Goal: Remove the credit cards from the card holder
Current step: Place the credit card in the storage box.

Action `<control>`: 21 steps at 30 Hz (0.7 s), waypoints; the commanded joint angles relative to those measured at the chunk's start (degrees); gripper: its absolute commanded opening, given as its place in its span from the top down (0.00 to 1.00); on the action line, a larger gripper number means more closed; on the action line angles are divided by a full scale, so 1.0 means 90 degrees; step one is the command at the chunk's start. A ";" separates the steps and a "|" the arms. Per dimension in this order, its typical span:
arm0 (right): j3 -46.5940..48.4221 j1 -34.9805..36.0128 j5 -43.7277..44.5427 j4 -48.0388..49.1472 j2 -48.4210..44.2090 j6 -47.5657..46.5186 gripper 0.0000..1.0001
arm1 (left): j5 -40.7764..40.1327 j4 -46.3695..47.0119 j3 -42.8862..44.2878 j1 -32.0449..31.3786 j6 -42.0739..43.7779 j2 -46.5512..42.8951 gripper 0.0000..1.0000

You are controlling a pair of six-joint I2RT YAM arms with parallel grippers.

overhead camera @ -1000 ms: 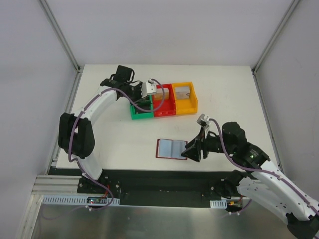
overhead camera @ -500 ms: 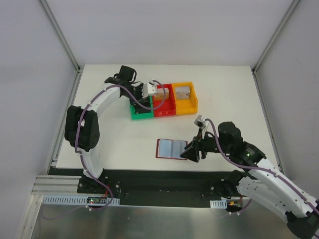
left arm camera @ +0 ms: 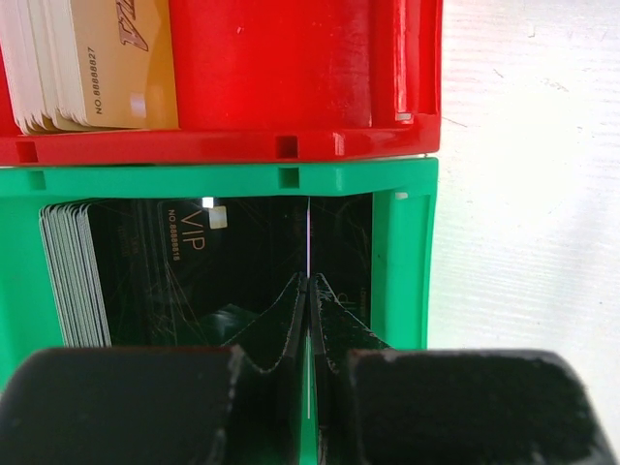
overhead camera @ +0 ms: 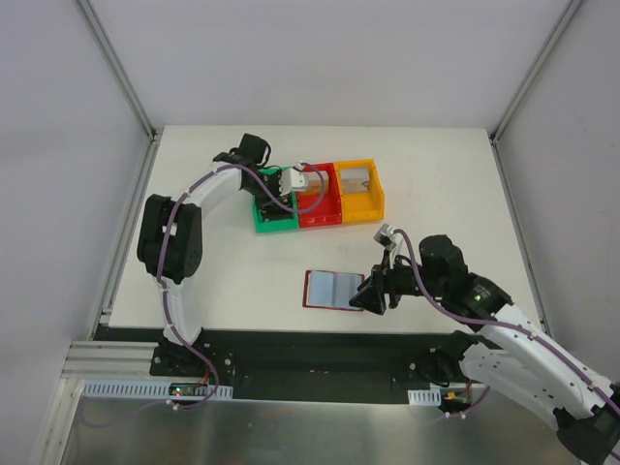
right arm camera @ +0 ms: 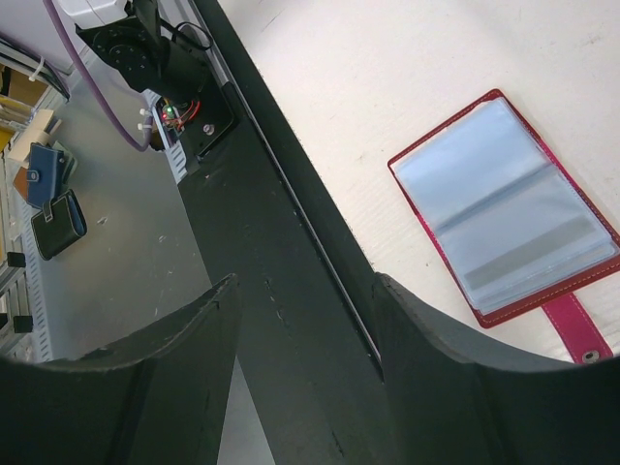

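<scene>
Got the left gripper (left arm camera: 308, 286) with fingers (left arm camera: 276, 325) clamped tight on a thin credit card (left arm camera: 308, 237), seen edge-on, right over the green bin (left arm camera: 407, 252) next to a stack of black cards (left arm camera: 145, 271) standing at one end. Over on the right gripper (right arm camera: 305, 291), just fingers (right arm camera: 174, 349) spread wide, hovering at the near edge of the table (right arm camera: 407, 77). Can spot the card holder (right arm camera: 504, 232) lying open and flat just beside it, tab strap (right arm camera: 567, 325) on the gripper's side.
</scene>
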 commanded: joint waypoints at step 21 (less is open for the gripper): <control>0.0189 -0.0011 0.0080 0.0136 0.0186 -0.0035 0.42 | -0.0033 -0.0072 0.0599 0.0074 0.0269 0.0674 1.00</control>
